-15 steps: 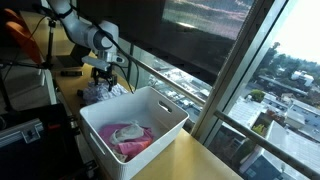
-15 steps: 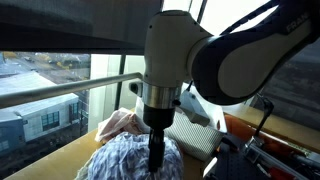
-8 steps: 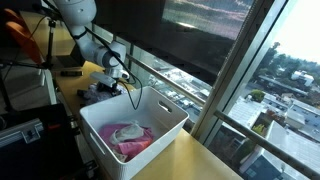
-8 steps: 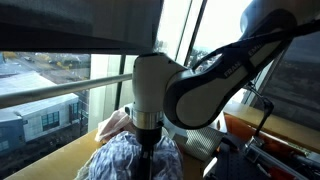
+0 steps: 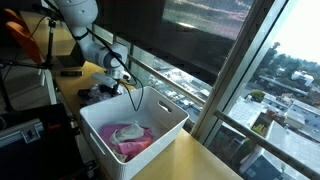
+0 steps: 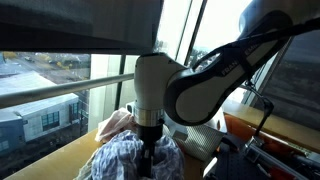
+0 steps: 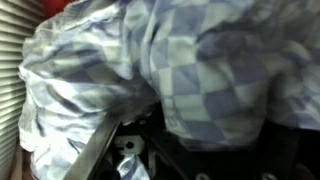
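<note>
Apparently buried in checked cloth (image 6: 115, 158) beside the bin (image 5: 165, 140) rim, claw (image 6: 150, 160) clenched or not unclear.

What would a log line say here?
hand: buried in checked cloth | grip: unclear | bin: holds pink cloth

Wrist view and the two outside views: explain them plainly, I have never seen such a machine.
The white machine is a robot arm with fingers at its tip. Two pictures come from cameras outside it; the blurry close-up comes from its wrist. On the wooden counter by the window stands a white basket holding a pink cloth. Beside it lies a checked cloth. The fingers press down into it; whether they grip it cannot be told.
</note>
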Controlling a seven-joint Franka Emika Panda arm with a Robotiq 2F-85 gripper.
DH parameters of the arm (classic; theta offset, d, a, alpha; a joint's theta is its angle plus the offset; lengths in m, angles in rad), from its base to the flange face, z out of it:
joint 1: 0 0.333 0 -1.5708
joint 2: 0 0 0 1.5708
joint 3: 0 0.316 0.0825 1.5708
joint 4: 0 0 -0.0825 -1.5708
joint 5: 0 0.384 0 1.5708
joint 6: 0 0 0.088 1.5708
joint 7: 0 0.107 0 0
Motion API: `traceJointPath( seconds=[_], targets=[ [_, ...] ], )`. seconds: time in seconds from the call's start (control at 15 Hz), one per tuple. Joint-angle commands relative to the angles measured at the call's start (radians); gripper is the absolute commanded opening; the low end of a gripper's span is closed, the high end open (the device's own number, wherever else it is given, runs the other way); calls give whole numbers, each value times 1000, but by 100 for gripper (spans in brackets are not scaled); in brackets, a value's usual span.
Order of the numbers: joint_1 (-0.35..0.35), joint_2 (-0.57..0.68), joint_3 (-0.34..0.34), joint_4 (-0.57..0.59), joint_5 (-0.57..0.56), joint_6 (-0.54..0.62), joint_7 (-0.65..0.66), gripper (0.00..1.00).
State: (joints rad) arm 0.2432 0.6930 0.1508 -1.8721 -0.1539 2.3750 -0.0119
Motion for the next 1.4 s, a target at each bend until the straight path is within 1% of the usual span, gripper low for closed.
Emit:
traceJointPath(
  seconds=[0.0,0.13,0.2,0.27,0.4,0.53,0.8,1.07,1.33],
  targets=[
    [-40,-166,-2,-133,24,-31,-21,23],
    [-60,-268,0,-190,26,-44,-28,7],
    [-69,-312,0,-205,29,-48,-29,1],
    [-82,-356,5,-217,41,-59,-38,0],
    [-106,-444,10,-232,74,-72,-57,4],
    [-124,-533,7,-240,114,-88,-86,4],
    [-156,-691,-19,-210,169,-161,-145,4],
    [-181,-824,-69,-151,187,-220,-193,4],
    [-214,-906,-147,-47,183,-317,-247,4]
  ],
)
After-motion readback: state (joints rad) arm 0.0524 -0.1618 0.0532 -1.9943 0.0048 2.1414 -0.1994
